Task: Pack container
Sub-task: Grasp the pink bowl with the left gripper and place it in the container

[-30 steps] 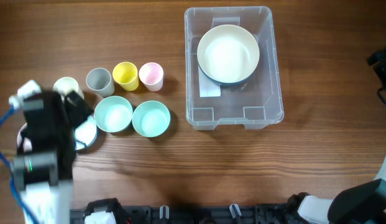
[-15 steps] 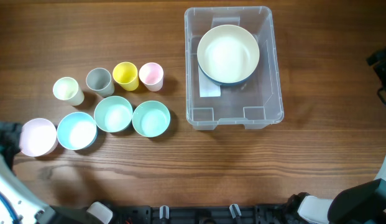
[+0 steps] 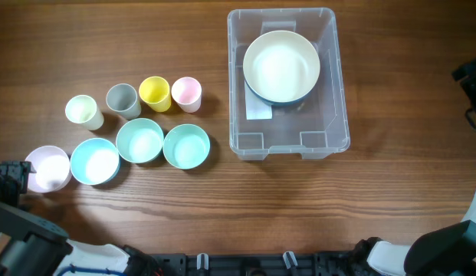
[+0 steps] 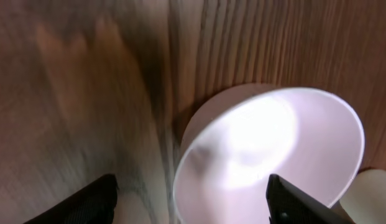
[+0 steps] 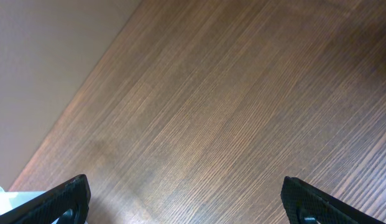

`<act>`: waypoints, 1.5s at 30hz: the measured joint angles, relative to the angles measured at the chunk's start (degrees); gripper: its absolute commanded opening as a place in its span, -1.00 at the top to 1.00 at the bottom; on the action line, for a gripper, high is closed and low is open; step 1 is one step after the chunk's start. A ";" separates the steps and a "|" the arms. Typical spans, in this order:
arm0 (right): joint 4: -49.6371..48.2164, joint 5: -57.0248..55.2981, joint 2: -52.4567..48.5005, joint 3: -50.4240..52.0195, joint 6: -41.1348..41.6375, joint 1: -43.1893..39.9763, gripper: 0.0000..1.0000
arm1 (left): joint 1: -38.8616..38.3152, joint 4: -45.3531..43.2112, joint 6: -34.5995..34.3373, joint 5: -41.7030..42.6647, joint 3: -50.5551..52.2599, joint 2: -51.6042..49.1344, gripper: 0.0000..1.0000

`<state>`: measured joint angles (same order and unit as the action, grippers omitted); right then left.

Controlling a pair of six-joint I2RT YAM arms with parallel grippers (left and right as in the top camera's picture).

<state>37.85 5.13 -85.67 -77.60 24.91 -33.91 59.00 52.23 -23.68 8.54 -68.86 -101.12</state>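
Observation:
The clear container (image 3: 341,77) stands at the back right of the table, with a large cream bowl (image 3: 281,65) inside it over the white label. My left gripper (image 3: 8,180) is at the front left corner, just beside a pale pink bowl (image 3: 47,169). In the left wrist view the gripper (image 4: 193,199) is open, and the near rim of the pink bowl (image 4: 273,149) lies between its fingers, ungripped. My right gripper (image 5: 186,199) is open and empty over bare wood.
A light blue bowl (image 3: 94,161), a mint bowl (image 3: 139,141) and a teal bowl (image 3: 186,146) stand in a row right of the pink bowl. Behind them are cream (image 3: 82,112), grey (image 3: 122,100), yellow (image 3: 154,93) and pink (image 3: 186,94) cups.
My left arm has pulled back from above the left bowls to the front left corner, uncovering the pink and light blue bowls. The bowls and container have not moved.

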 measured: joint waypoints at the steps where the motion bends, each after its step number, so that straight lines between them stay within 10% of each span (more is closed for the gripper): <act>1: -0.02 0.00 0.00 0.00 0.00 0.00 -0.99 | 0.00 -0.81 0.42 0.15 0.00 -0.48 -0.52; 6: 0.00 0.00 0.00 0.00 0.00 0.00 -0.99 | -0.52 -5.01 2.51 0.35 0.00 -4.63 -0.09; 11: -0.02 0.00 0.00 0.00 0.00 0.00 -0.99 | -2.49 -6.25 2.99 0.39 0.00 -7.10 0.90; 25: 0.00 0.02 0.00 0.00 0.00 0.00 -0.99 | -4.15 13.42 2.08 2.91 -11.65 10.25 0.92; 33: -0.04 0.00 0.00 0.00 0.00 0.00 -0.99 | -44.78 -1.57 5.46 18.23 -14.32 26.51 0.92; 39: -0.02 0.02 0.00 0.00 0.00 0.00 -1.00 | -77.20 -15.13 5.92 15.19 -14.36 15.30 0.92; 45: -0.02 0.00 0.00 0.00 0.00 0.00 -1.00 | -90.36 -21.03 6.08 11.91 -14.34 -0.37 0.92</act>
<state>37.82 5.13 -85.67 -77.60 24.91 -33.91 -31.35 31.20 -17.61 20.45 -83.20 -101.49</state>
